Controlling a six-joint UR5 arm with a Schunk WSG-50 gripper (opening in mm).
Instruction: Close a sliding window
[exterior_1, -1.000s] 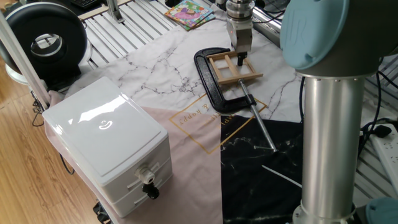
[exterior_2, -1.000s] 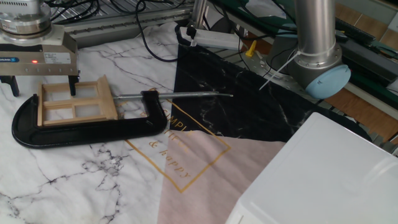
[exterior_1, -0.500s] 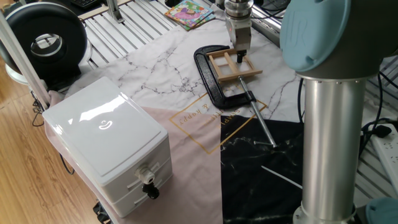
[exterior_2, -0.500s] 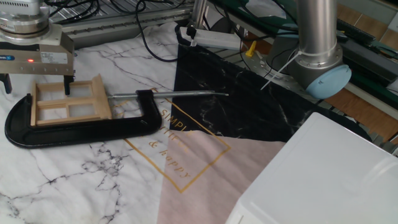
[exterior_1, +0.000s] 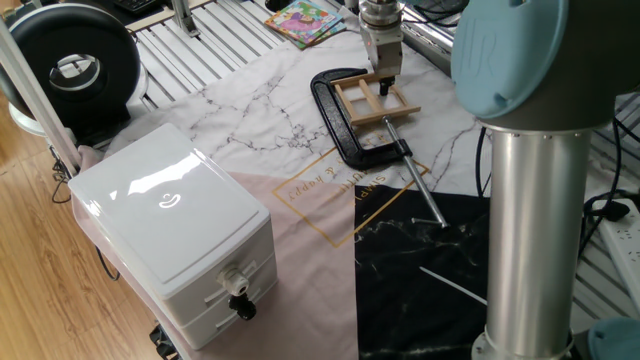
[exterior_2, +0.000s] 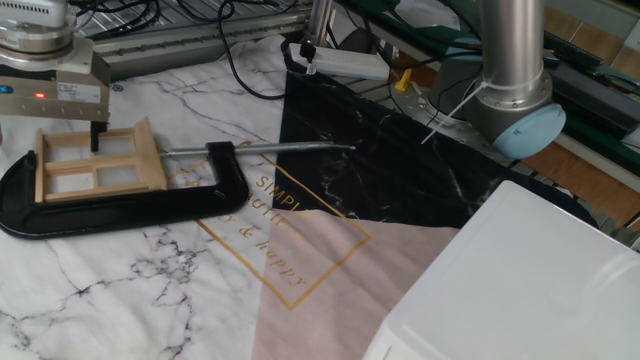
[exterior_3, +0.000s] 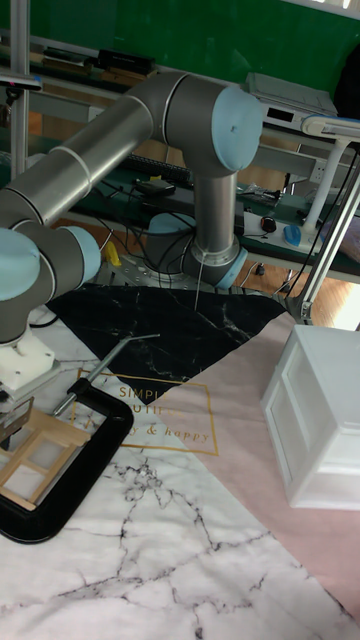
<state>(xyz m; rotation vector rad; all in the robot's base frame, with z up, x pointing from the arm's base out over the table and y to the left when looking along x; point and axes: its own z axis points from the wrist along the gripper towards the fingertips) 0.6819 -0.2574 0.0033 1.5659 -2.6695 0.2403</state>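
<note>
Light wood: the sliding window lay flat on the marble-print mat, held inside the black C-clamp (its long screw rod pointed toward the black part of the mat).
Gripper: the gripper stood upright over the window's far edge, one dark finger reaching down into a pane opening; its fingers were spread apart, grasping nothing.
Arm: the grey and blue UR5 arm arched over from the table's back.
White box: a plastic drawer unit sat well apart from the window.
</note>
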